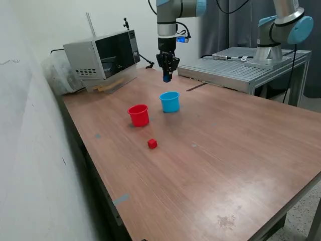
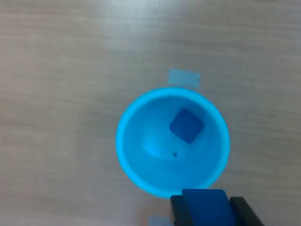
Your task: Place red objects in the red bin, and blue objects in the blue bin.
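One blue cube [image 2: 186, 125] already lies in the blue cup [image 1: 170, 102], mid-frame. The gripper [image 1: 167, 76] hangs above it, fingers pinching a second blue cube [image 2: 206, 207]. One red cube [image 1: 152, 143] waits on the worktop [image 1: 225, 165] below the red cup [image 1: 139, 115]; I cannot see into that cup.

No text, label, brand, number or sign can be read in either view. The microwave [image 1: 103, 59] at the back of the worktop [image 1: 215, 150] shows a control strip along one edge of its front, but any marks there are too small and blurred to make out. The cups, the cubes and the arm show no legible markings.
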Robot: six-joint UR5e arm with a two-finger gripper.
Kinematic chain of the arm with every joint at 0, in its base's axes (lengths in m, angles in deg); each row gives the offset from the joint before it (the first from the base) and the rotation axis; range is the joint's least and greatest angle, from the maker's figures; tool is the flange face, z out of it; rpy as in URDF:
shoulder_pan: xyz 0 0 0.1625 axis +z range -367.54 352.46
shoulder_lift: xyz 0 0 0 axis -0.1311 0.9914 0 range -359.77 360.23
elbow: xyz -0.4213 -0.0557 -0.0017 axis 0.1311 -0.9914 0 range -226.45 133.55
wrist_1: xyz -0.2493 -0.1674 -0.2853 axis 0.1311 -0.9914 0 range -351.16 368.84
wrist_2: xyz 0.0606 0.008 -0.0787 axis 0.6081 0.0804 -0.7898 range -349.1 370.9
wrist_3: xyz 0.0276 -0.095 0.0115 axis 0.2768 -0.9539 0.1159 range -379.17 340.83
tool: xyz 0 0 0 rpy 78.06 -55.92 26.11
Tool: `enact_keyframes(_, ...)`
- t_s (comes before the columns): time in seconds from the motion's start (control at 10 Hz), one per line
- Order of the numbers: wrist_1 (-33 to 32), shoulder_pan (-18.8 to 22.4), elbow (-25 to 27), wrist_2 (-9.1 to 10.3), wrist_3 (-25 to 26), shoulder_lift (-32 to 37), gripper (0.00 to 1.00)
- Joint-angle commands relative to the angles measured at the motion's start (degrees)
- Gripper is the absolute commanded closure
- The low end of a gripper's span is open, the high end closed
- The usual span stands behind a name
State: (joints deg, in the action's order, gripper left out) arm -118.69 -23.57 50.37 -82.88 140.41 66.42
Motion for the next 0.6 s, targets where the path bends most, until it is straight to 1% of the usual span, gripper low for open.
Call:
enact_keyframes(0.0,-0.3,-0.6,2.8,0.0,-0.4,0.4,1.0)
enact_keyframes(0.2,-0.4,-0.2,3.2,0.0,-0.4,0.4,1.0)
enact_keyframes(0.5,-0.4,-0.8,2.9,0.09,-0.8,0.4,1.0)
